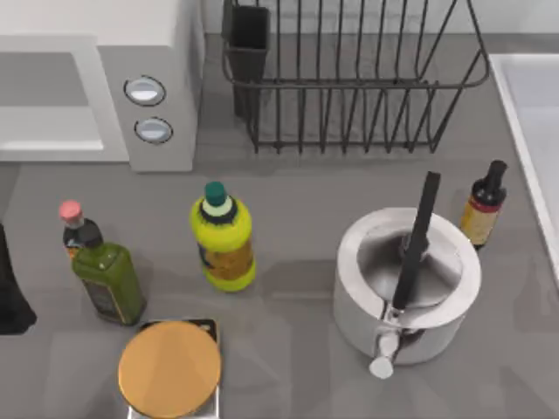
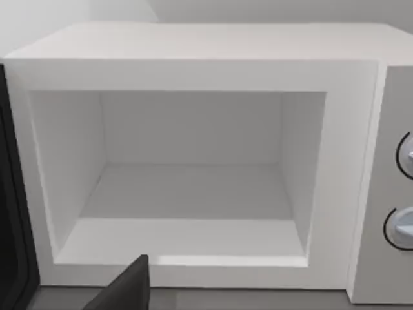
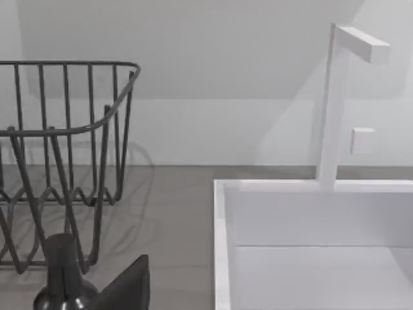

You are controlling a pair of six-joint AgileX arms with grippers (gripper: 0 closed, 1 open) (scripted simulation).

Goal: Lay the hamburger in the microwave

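Top view shows the big white-grey boxy microwave point(image 1: 157, 52) at the far left of the grey surface point(image 1: 297, 209), with its two round silvery-blue knobs facing us. Beside it stands the black wire dish rack point(image 1: 349, 87). Nearer to us are a green glass bottle point(image 1: 109, 279), a yellow bottle with a green cap point(image 1: 223, 240) and a round silver pot with a black handle point(image 1: 406, 279). The flat tan-orange disc on its square base point(image 1: 169, 367) is not the food we want.

We cannot tell where the hamburger is, and none of the round things here look like it to us.

Left wrist view looks right into the microwave's wide hole. The white floor inside is bare. A dark panel point(image 2: 10, 194) stands at one side of the hole, and we think it is the open door. A dark tip of our left gripper point(image 2: 129, 290) pokes in just in front of the hole. We cannot tell if it is open or if it holds anything.

Our right gripper point(image 3: 129, 287) faces the rack and a white sink point(image 3: 310, 245) on the right side. We cannot tell its state either.

We think the left arm is nearer the microwave, so the drop-off is its job. The way in lies straight ahead of it.
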